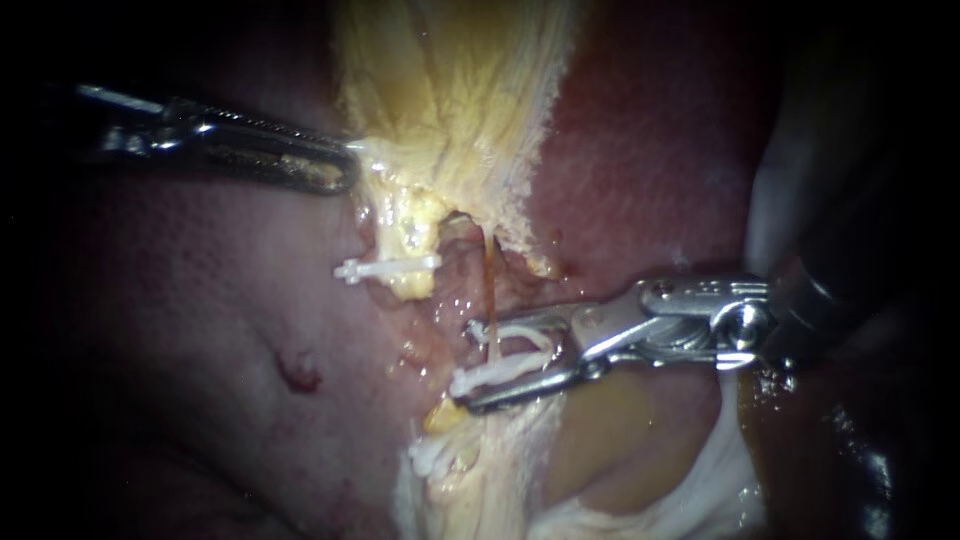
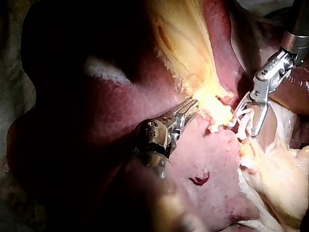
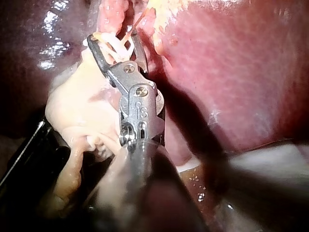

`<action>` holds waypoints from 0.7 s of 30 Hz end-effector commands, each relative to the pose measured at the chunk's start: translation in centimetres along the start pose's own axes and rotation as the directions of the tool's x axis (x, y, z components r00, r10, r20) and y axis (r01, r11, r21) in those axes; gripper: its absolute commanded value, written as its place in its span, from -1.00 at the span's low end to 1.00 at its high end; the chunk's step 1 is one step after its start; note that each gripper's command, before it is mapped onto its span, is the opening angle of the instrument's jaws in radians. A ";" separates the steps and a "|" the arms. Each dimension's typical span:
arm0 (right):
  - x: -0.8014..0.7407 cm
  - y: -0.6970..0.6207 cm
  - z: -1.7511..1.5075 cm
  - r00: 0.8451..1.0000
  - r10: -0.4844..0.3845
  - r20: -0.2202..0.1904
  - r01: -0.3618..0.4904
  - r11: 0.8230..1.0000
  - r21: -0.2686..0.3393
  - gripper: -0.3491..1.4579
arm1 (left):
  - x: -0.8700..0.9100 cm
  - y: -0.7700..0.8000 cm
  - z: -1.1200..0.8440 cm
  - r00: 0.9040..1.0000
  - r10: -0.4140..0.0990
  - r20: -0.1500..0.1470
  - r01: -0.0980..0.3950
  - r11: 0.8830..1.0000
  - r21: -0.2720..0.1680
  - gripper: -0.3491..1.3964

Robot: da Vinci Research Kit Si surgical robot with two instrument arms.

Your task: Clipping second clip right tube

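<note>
The right instrument (image 1: 470, 365) reaches in from the frame's right. Its claw grasps an open white clip (image 1: 495, 375) straddling the thin right tube (image 1: 488, 285), which runs top-to-bottom at frame centre, crosswise to the claw.

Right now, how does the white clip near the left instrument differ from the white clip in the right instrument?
The closed white plastic clip is pressed flat across yellowish tissue, free of any instrument. The open white plastic clip has its arms spread, held in the right instrument's tool around a thin brownish tube. Both are white.
</note>
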 end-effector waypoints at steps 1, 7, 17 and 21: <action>0.01 -0.01 0.00 1.000 0.011 -0.015 -0.011 1.000 0.008 -0.08 | 0.00 0.00 0.00 1.000 0.000 0.000 0.000 1.000 0.000 -1.00; 0.07 -0.02 0.01 0.997 0.040 -0.062 -0.035 0.997 0.069 -0.08 | 0.00 0.00 0.00 1.000 -0.006 0.000 0.006 1.000 0.000 -1.00; 0.24 -0.19 -0.02 0.990 0.054 -0.130 -0.037 0.991 0.132 -0.08 | 0.00 0.00 0.00 1.000 -0.006 0.000 0.006 1.000 0.000 -1.00; 0.29 -0.27 -0.02 0.987 0.064 -0.147 -0.038 0.984 0.172 -0.08 | 0.00 0.01 0.01 1.000 -0.006 0.000 0.006 1.000 0.000 -1.00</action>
